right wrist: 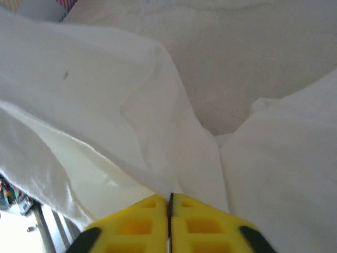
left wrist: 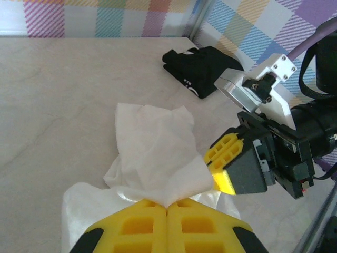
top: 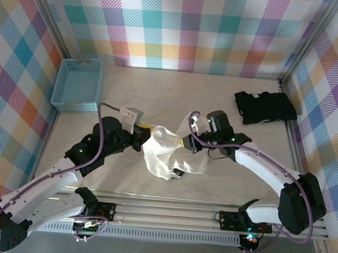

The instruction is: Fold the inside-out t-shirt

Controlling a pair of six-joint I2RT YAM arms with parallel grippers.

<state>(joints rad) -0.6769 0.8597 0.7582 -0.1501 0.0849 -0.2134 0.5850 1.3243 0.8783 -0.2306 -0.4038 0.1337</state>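
The inside-out t-shirt [top: 165, 154] is a bunched white bundle hanging above the middle of the table between both arms. My left gripper [top: 147, 136] grips its left side; in the left wrist view the yellow fingers [left wrist: 142, 224] meet with a pinch of white cloth [left wrist: 152, 153] between their tips at the left gripper [left wrist: 167, 206]. My right gripper [top: 184, 142] is at the shirt's right side. Its jaws [right wrist: 170, 196] are pressed together at a fold of the t-shirt [right wrist: 105, 105]. The left wrist view has the right gripper [left wrist: 211, 161] at the cloth's edge.
A blue basket [top: 78, 83] stands at the far left of the table. A folded black garment [top: 265, 107] lies at the far right, also visible as the black garment [left wrist: 202, 63]. Checked walls and metal posts enclose the table [top: 160, 90].
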